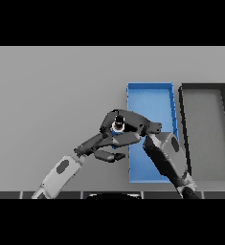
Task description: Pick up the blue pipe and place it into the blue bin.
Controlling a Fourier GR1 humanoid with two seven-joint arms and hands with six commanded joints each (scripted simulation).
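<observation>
While the right hand (pixel 128 125) grips the blue pipe (pixel 118 139) at the blue bin's (pixel 150 88) left edge, carrying's nearly done.
Next up, probably shift right and let go; left hand (pixel 106 154) sits open just below.

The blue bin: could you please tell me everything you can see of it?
The blue bin is a long rectangular tray with low bright-blue walls and a lighter blue floor, lying flat on the grey table, close beside a dark bin on its right. The right robot hand reaches across its left wall, and the right forearm covers its lower middle. No contents show inside.
</observation>
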